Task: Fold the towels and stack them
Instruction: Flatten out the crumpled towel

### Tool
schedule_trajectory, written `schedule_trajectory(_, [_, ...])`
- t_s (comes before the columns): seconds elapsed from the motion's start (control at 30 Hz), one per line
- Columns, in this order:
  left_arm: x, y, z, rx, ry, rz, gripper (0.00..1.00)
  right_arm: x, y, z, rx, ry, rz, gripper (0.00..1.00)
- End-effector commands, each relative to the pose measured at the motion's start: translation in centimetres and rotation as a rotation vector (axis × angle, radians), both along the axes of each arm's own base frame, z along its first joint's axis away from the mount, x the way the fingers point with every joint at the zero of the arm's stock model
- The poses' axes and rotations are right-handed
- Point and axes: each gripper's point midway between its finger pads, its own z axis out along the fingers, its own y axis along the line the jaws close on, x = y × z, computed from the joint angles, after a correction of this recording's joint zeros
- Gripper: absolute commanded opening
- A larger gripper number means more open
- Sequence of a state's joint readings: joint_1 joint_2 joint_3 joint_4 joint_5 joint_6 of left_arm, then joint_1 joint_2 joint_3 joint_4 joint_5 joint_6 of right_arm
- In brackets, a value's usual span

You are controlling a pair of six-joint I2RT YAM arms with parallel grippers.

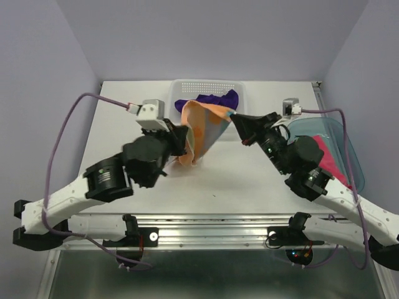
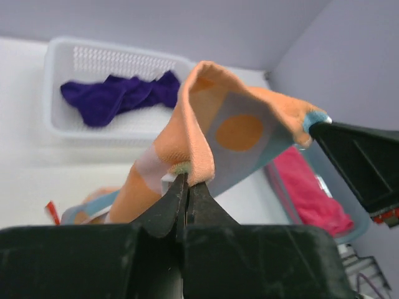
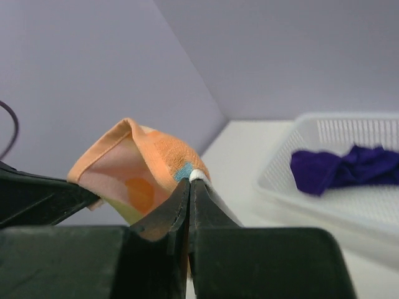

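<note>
1. Top external: three towels, one basket (image 1: pixel 181 88), one tray (image 1: pixel 341 128).
2. Left gripper (image 1: pixel 185 134), right gripper (image 1: pixel 234 117): jaws closed on orange-dotted towel (image 1: pixel 206 128), above table (image 1: pixel 249 180).
3. Purple towel (image 1: pixel 212 99) in basket; pink towel (image 1: pixel 324 152) in tray.

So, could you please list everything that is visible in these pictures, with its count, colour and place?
polka-dot towel: one, pale with orange dots, held up above the table between both end effectors
purple towel: one, dark purple, crumpled inside the basket
pink towel: one, hot pink, lying in the tray, partly hidden by the right arm
basket: one, white and perforated, far middle of the table
tray: one, translucent teal, right side of the table
table: one, white, under everything
left end effector: one, black, shut on an edge of the polka-dot towel
right end effector: one, black, shut on a blue-trimmed corner of the polka-dot towel
</note>
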State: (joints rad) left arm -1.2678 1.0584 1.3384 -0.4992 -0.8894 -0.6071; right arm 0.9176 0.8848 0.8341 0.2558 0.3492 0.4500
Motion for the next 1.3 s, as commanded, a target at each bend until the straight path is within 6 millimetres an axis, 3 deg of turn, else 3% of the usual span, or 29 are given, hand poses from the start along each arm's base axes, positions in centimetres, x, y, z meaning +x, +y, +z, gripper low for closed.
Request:
schedule_trajectory(0.0, [-2.2,3.5,12.2,-0.066,-0.324,-0.192,0.00,-2.3,-2.0,13.5,0.096,-0.311,0.007,0.01])
schedule_trajectory(0.07, [-5.2,3.6,15.9,-0.098,-0.473,-0.388,0.00,-3.3,-1.6,16.1,0.102,-0.349,0.056,0.01])
schedule_trajectory(0.13, [-7.0,3.8,18.4,-0.134,-0.533,-0.487,0.00,-4.0,-1.2,17.4,0.094,-0.366,0.097,0.01])
schedule_trajectory(0.23, [-7.7,3.0,19.3,-0.091,-0.546,-0.554,0.00,-6.3,-1.5,21.4,0.130,-0.443,0.178,0.01])
schedule_trajectory(0.27, [-7.7,2.8,19.5,-0.084,-0.542,-0.560,0.00,-6.0,-1.1,20.9,0.115,-0.428,0.183,0.01])
schedule_trajectory(0.3, [-7.7,2.7,19.2,-0.061,-0.526,-0.565,0.00,-6.8,-1.5,22.5,0.132,-0.456,0.198,0.01])
schedule_trajectory(0.43, [-6.9,2.9,20.6,-0.077,-0.509,-0.510,0.00,-6.9,-2.0,23.8,0.106,-0.456,0.183,0.01])
schedule_trajectory(0.5, [-5.5,3.4,20.1,-0.062,-0.484,-0.421,0.00,-6.3,-2.5,23.6,0.101,-0.437,0.146,0.01])
schedule_trajectory(0.63, [-1.3,4.4,16.6,0.014,-0.358,-0.123,0.00,-3.9,-2.8,21.3,0.057,-0.356,0.039,0.01])
schedule_trajectory(0.77, [1.4,5.9,14.0,0.088,-0.303,0.092,0.00,1.6,-4.2,16.9,-0.015,-0.187,-0.243,0.01])
schedule_trajectory(0.8, [3.0,7.5,13.8,0.092,-0.301,0.173,0.00,2.5,-4.1,16.1,-0.032,-0.175,-0.276,0.01])
schedule_trajectory(0.83, [4.0,6.6,12.9,0.103,-0.297,0.138,0.00,2.9,-4.3,15.6,-0.032,-0.165,-0.307,0.01])
schedule_trajectory(0.93, [8.3,7.6,11.0,0.139,-0.272,0.168,0.00,4.3,-4.7,14.3,-0.066,-0.161,-0.390,0.01])
schedule_trajectory(1.0, [9.6,7.4,9.9,0.165,-0.246,0.185,0.00,5.0,-5.1,14.2,-0.087,-0.159,-0.424,0.01])
schedule_trajectory(1.1, [9.9,5.1,10.4,0.162,-0.273,0.070,0.00,5.0,-4.7,14.8,-0.096,-0.173,-0.400,0.01])
schedule_trajectory(1.23, [7.9,4.9,13.5,0.078,-0.352,-0.018,0.00,3.9,-4.5,15.7,-0.068,-0.187,-0.334,0.01])
schedule_trajectory(1.27, [6.6,4.9,15.1,0.042,-0.391,-0.074,0.00,3.5,-4.4,15.9,-0.068,-0.188,-0.309,0.01])
